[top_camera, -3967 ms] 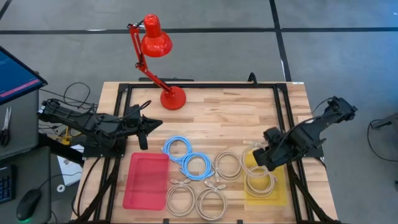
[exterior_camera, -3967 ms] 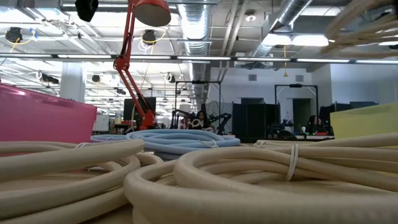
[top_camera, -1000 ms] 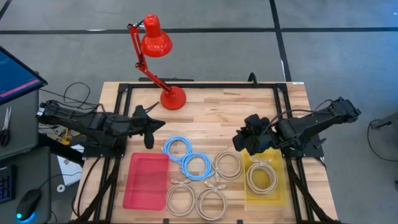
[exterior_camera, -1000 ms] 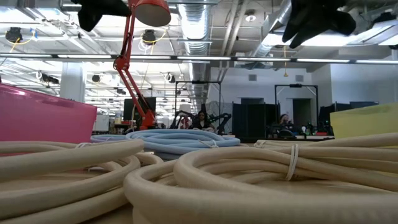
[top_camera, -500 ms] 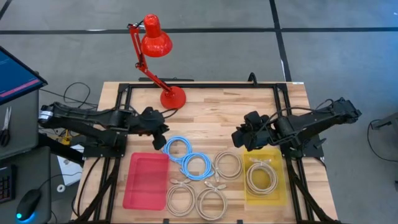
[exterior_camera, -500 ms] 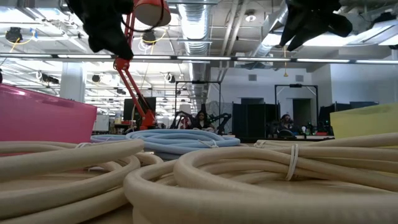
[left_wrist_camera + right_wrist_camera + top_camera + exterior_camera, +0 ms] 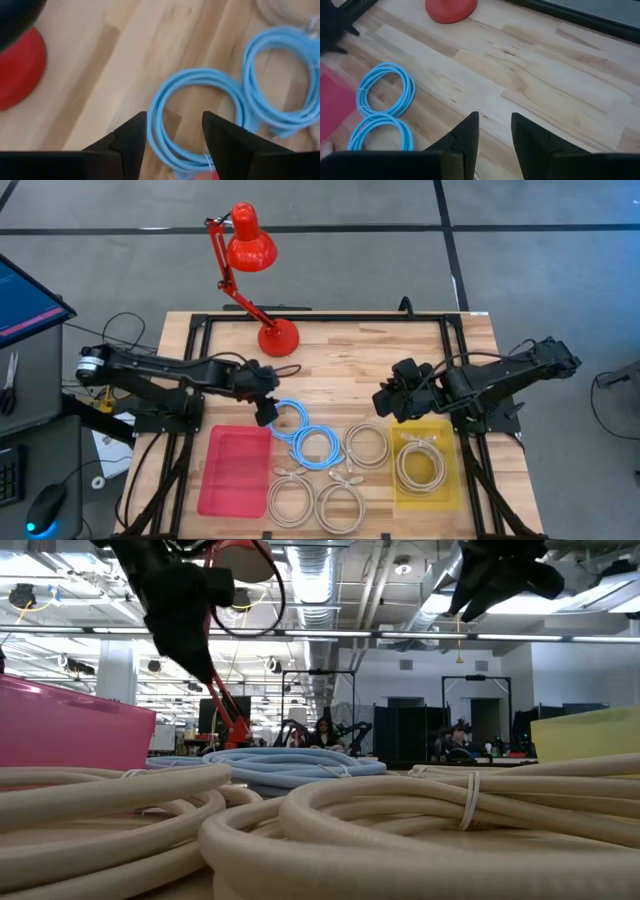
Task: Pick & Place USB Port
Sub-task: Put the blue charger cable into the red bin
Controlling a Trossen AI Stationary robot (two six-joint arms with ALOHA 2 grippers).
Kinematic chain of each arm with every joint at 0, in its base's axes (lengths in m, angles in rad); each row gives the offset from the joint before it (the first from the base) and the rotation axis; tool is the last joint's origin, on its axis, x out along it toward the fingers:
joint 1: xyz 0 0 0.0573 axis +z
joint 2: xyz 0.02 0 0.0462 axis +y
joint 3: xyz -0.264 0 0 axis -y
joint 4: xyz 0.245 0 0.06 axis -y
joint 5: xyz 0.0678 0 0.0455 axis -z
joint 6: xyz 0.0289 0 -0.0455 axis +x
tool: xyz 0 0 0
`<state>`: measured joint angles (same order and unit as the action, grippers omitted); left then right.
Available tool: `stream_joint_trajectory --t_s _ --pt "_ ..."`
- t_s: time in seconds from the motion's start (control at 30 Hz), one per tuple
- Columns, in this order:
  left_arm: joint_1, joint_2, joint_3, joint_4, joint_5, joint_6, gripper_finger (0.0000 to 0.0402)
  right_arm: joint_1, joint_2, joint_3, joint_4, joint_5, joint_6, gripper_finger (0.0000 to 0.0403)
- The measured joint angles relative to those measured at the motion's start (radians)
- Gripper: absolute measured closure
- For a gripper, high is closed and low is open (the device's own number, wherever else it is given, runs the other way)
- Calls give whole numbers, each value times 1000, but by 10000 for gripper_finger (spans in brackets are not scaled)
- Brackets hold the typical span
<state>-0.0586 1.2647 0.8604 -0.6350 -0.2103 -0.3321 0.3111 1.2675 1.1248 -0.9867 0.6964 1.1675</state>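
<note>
Two light blue USB cable coils lie flat on the wooden table, one (image 7: 300, 418) at mid-table and one (image 7: 335, 448) just nearer. My left gripper (image 7: 268, 412) hangs open above the first coil's left side; in its wrist view the fingers (image 7: 132, 137) stand either side of the coil's ring (image 7: 195, 75) without plainly touching it. The second coil (image 7: 247, 70) lies closer to the near edge. My right gripper (image 7: 385, 400) waits open over bare wood (image 7: 495, 132) near the yellow tray (image 7: 455, 490), nothing between its fingers.
A pink tray (image 7: 235, 470) sits near the left front. One beige coil (image 7: 400, 470) lies in the yellow tray; other beige coils (image 7: 367, 445) lie along the near edge. A red desk lamp's base (image 7: 278, 337) stands at the back. Bare wood lies between the arms.
My left gripper has swung toward the table's right and near edge and come down, from beside the lamp base to above the first blue coil. One beige coil has come down into the yellow tray; the other coils have stayed in place.
</note>
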Motion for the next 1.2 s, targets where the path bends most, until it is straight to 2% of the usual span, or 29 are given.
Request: stream_joint_trajectory --t_s 0.3,0.73,0.93,1.2 --pt "0 139 0 1 -21 -41 222 0 0 0 0 11 0 295" --pt "58 243 0 7 -25 -99 220 1 0 0 0 11 0 295" --pt "85 287 0 16 67 -86 220 1 0 0 0 11 0 295" --pt "86 338 0 29 77 -85 220 1 0 0 -2 12 0 295"
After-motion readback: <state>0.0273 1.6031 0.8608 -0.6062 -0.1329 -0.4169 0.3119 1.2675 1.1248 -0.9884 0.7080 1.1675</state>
